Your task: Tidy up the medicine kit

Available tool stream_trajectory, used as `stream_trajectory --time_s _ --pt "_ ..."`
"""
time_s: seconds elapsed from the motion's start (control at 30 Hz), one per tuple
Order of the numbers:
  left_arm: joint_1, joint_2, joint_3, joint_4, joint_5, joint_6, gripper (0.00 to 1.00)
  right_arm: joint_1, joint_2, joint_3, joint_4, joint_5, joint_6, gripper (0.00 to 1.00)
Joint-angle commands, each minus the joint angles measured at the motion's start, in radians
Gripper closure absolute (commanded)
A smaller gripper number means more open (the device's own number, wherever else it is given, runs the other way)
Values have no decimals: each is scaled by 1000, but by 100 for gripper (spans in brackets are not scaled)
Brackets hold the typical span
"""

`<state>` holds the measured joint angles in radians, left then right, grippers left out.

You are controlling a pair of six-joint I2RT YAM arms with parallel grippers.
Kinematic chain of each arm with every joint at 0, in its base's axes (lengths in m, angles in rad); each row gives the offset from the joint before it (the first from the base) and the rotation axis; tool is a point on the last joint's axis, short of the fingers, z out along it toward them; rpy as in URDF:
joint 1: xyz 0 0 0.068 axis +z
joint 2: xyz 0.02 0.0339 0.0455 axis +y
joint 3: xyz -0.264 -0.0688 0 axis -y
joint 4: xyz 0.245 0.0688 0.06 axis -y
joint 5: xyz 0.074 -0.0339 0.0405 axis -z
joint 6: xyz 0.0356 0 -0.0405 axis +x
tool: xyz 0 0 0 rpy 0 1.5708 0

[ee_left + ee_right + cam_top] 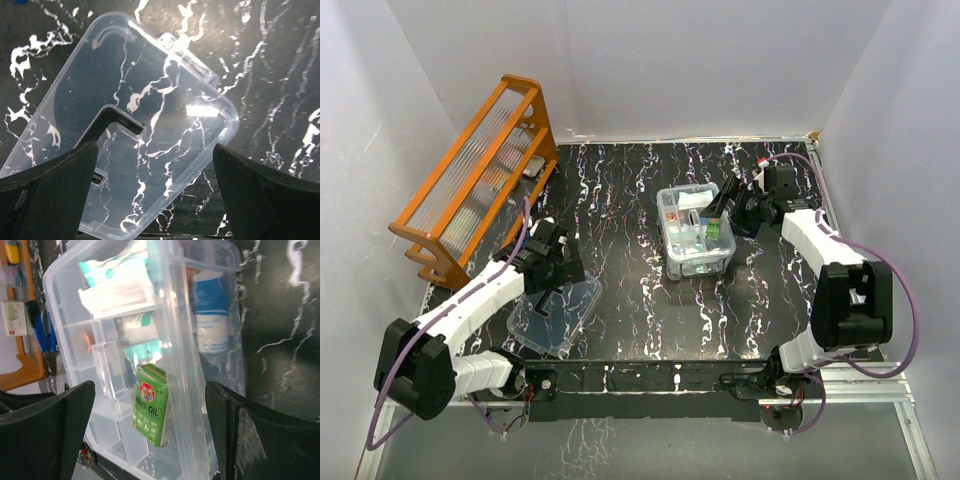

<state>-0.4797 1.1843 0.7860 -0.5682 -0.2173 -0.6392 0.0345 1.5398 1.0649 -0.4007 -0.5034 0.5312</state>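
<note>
The jaws of both arms stand spread wide with nothing between them. The left gripper [155,150] hangs over the clear lid [150,125], its fingers [50,190] on either side of the lid's middle but apart from it. The right gripper [150,387] is over the right side of the box [695,235], fingers clear of the plastic.

The box sits a little right of the worktop's [620,200] centre, nearer the far edge than the near one. It is open. Its compartmented tray [107,365] is in place and several cells are filled. A white and blue bottle [210,315] lies along the right side, and pale packets lie toward the far end. A green packet [152,412] marked as wind oil stands tilted against a divider rather than lying flat in a cell. Some near cells look unfilled, though the clear walls make that hard to judge.

The lid lies flat near the worktop's near-left corner, well apart from the box, with its dark handle [112,120] showing. The orange rack [480,180] stands along the left edge by the far corner.

By my judgement the sorting is mostly done. What is left is settling the green packet, carrying the lid across and closing the box.
</note>
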Motion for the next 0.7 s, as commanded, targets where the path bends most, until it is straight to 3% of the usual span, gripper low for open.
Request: stream_trajectory --time_s 0.0,0.17,0.3,0.53,0.67 --pt "42 14 -23 -55 22 -39 5 61 -87 -32 101 -27 68 11" --pt "67 32 -49 -88 -22 -48 21 129 -108 -47 100 13 76 10" --pt "77 29 -57 -105 -37 -66 26 165 -126 -49 71 100 70 11" --pt "78 72 -78 -69 58 -61 40 184 -195 -3 -9 296 54 11" --pt "78 100 -74 -58 112 -64 43 197 -228 31 -57 363 37 13"
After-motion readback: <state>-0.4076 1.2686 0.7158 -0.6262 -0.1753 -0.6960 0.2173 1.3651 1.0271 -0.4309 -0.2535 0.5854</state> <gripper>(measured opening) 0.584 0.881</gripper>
